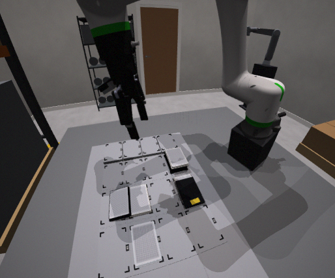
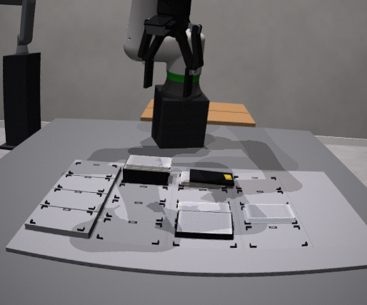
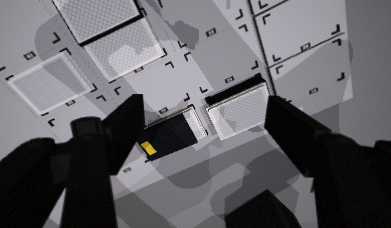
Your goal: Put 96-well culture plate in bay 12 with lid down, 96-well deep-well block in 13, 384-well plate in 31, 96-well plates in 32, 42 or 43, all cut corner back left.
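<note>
While the black two-fingered claw [image 1: 139, 127] [image 2: 168, 91] [image 3: 205, 111] hangs above the grey desk [image 1: 47, 209] [image 2: 87, 290] [image 3: 368, 30], you have it partly open, its fingers well apart and nothing between them. Taking the exterior view's sides, you can find the tall black block with a pale top [image 1: 177, 158] [image 2: 147, 168] [image 3: 238, 112] at the far left, just beside the raised column. Right of it, the flat black lid with a yellow patch [image 1: 188, 189] [image 2: 208, 176] [image 3: 170, 137] lies off-centre over a pale plate [image 1: 183, 176] [image 2: 185, 179] [image 3: 194, 122], whose left end shows. Nearer you, a pale gridded plate with a dark edge [image 1: 119, 203] [image 2: 205, 223] [image 3: 100, 17] is close against the near side of a white gridded plate [image 1: 141, 199] [image 2: 203, 206] [image 3: 125, 50]; you cannot tell whether they overlap. To their right lies a translucent, finely gridded plate [image 1: 146, 244] [image 2: 270, 212] [image 3: 52, 82].
</note>
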{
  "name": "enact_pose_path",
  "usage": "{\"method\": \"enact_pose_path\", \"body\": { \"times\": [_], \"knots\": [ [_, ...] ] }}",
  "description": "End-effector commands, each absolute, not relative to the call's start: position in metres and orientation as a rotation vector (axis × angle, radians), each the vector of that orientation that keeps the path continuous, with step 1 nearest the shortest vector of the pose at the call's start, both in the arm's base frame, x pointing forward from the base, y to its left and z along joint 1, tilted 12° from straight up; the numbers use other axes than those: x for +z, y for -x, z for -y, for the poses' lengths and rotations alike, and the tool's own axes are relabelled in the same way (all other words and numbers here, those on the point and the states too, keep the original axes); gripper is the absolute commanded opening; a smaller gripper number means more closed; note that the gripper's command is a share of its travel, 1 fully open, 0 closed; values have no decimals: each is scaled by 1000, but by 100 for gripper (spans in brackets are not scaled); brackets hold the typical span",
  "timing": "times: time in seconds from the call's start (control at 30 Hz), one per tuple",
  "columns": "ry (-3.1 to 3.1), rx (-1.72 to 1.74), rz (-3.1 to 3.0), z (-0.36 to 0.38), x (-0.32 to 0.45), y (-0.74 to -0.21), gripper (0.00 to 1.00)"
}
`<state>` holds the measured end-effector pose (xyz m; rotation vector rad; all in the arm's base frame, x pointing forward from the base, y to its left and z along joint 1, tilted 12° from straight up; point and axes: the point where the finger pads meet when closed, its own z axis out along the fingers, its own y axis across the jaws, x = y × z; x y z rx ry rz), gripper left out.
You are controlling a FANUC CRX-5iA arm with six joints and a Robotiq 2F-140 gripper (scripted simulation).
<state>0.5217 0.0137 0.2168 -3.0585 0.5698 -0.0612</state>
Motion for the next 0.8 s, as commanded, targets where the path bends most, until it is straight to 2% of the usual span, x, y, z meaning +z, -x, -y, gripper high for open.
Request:
{"method": "enact_pose_path", "body": {
  "times": [0.0, 0.77],
  "knots": [
    [3007, -90, -759, -18, 199, -528, 70],
    [2683, -137, -1421, -32, 130, -544, 70]
  ]
}}
